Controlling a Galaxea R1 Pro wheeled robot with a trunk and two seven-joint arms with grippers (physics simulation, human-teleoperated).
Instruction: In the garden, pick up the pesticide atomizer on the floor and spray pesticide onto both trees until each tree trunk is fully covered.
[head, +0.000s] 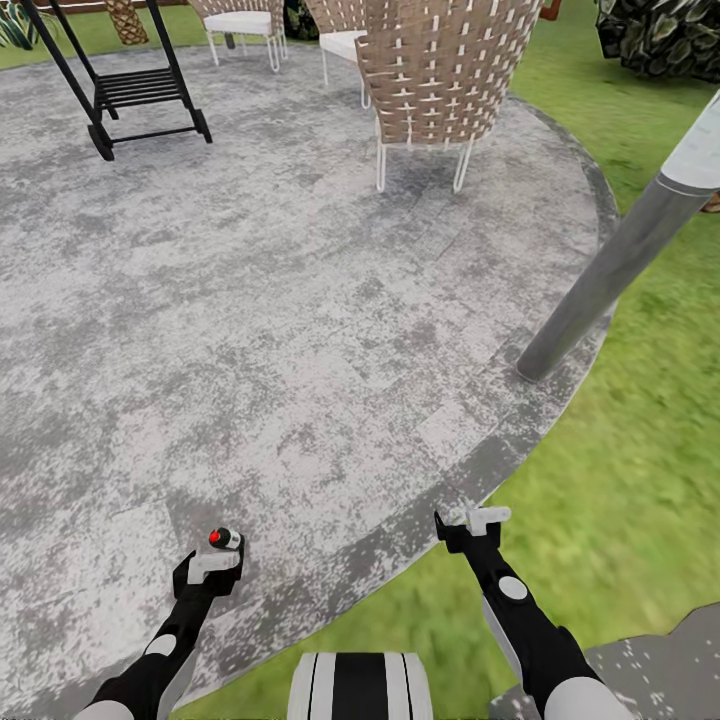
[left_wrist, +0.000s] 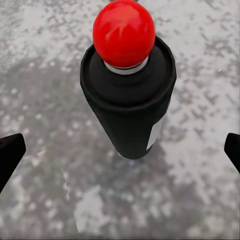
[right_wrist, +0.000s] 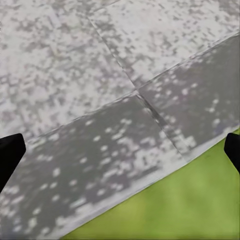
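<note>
Left end effector (head: 212, 568) hangs low over the mottled grey concrete floor (head: 300, 300), its fingers spread wide; in the left wrist view the two dark fingertips (left_wrist: 10, 155) sit at opposite edges with the pesticide atomizer (left_wrist: 128, 95) standing between them, apart from both. That atomizer is a slim dark bottle with a round red top, upright on the paving, and in the head view it shows just beyond the left end effector, near the robot (head: 226, 539). Right end effector (head: 478, 522) is released too, its fingertips (right_wrist: 10, 157) wide apart above the curved darker border of the floor, where the paving meets the green grass lawn (head: 640, 450). To the right, a straight grey post (head: 610, 280) rises from the edge of the paving, leaning across the head view. At the far side stand a woven wicker chair (head: 445, 70) on white legs, a second chair (head: 240, 25) and a black slatted swing frame (head: 135, 90).
</note>
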